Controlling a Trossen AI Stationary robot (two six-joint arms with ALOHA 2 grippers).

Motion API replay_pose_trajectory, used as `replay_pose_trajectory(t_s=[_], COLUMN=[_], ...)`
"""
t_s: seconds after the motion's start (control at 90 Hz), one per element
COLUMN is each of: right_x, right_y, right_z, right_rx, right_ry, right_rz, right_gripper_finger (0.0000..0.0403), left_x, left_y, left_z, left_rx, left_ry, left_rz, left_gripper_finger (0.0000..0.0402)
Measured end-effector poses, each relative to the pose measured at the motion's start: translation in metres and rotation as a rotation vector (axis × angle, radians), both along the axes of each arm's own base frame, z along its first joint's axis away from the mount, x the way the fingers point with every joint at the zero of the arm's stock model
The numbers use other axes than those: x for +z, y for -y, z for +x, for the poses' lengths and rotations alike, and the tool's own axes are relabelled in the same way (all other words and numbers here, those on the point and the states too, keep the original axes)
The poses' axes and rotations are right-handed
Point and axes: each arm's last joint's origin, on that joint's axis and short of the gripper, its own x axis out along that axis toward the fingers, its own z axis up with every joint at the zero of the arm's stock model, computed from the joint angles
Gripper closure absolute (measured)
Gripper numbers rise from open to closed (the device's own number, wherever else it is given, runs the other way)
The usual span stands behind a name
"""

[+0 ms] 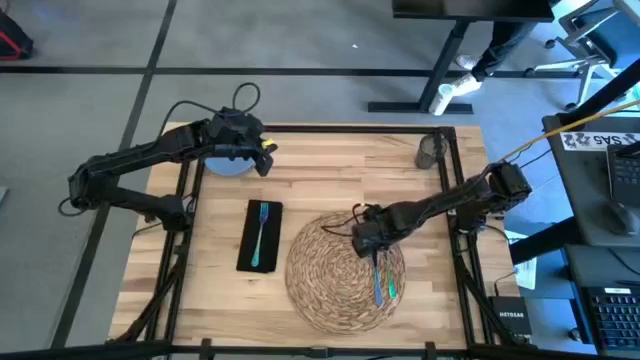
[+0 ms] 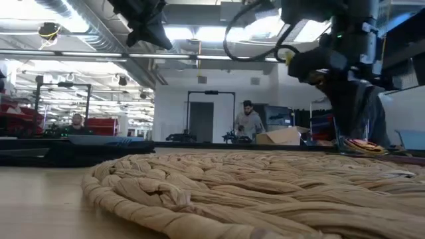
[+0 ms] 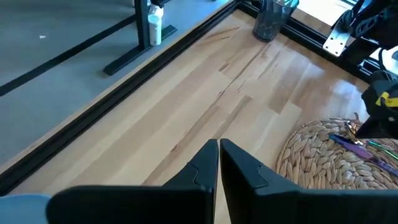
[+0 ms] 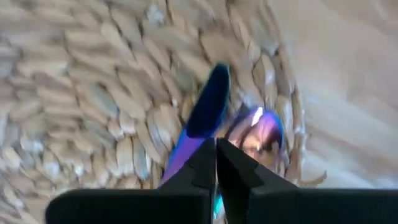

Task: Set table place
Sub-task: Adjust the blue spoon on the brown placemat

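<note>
The woven straw placemat [image 1: 345, 270] is lying at the table's [image 1: 320, 170] near centre, carrying iridescent blue-purple cutlery [image 1: 383, 280] on its right side. The right gripper [image 1: 372, 245], fingers pressed together, is hovering above that cutlery. A teal fork [image 1: 262, 232] is resting on the black napkin [image 1: 259, 236] left of the mat. The left gripper [image 1: 262, 155], clenched empty, is hovering over the pale blue plate [image 1: 228, 165] at the far left. A grey cup [image 1: 431, 151] is standing far right. Partial lettering "SAS" is showing off-table.

placemat [image 1: 342, 270] lower centre of bench [image 1: 330, 170] | cutlery [image 1: 383, 278] on its right part | fork [image 1: 262, 235] on napkin [image 1: 259, 237] left of placemat | plate [image 1: 228, 163] upper left | cup [image 1: 432, 152] upper right
</note>
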Motion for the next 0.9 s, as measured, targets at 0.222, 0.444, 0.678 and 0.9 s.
replay_pose_trajectory(t_s=[0.222,0.444,0.678,0.9], right_x=[-0.003,-0.007,-0.009,-0.014], right_y=[0.006,0.005,0.004,0.003], right_z=[0.005,0.006,0.006,0.007], right_rx=[-0.013,-0.021,-0.027,-0.022], right_ry=[0.014,0.003,-0.014,-0.035], right_rz=[-0.007,0.01,0.032,0.062], right_gripper_finger=[0.0403,0.0403,0.0403,0.0403], left_x=[0.0,0.0,0.0,0.0], left_y=[0.0,0.0,0.0,0.0], left_z=[0.0,0.0,0.0,0.0], left_rx=[0.004,0.011,0.012,0.012], left_ry=[0.002,0.006,0.005,0.004], left_rz=[-0.003,-0.01,-0.013,-0.013], left_gripper_finger=[0.0402,0.0402,0.0402,0.0402])
